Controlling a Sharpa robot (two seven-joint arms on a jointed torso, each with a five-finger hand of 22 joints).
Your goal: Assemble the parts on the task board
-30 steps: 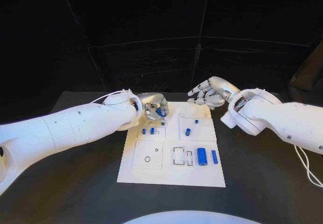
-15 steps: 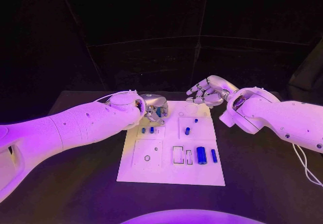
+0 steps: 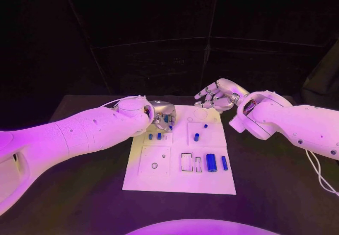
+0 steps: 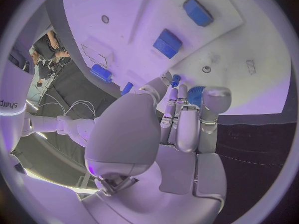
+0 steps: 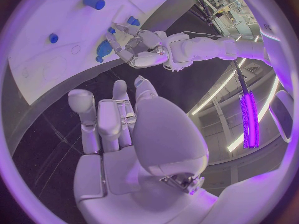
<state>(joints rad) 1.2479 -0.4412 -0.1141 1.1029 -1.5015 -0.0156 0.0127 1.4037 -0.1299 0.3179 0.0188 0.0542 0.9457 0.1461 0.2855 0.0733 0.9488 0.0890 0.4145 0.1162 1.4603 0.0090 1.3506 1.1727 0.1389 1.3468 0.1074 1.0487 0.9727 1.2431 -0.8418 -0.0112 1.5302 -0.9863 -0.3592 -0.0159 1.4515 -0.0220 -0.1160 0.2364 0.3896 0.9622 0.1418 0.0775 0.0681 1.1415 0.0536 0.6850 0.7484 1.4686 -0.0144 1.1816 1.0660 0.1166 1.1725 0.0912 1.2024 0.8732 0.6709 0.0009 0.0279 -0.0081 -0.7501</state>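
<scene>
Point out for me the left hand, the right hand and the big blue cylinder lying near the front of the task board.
left hand (image 3: 162,113): head view, on the back of the hand, over the board's far left corner.
right hand (image 3: 217,97): head view, on its curled fingers.
big blue cylinder (image 3: 211,162): head view, on the middle of its side.

One task board (image 3: 180,182), about six blue parts (image 3: 210,162), two robot hands (image 3: 161,115)

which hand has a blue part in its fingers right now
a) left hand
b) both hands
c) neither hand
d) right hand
a) the left hand pinches a small blue part at its fingertips over the far left of the task board, while the right hand hangs past the board's far edge holding nothing.
</scene>
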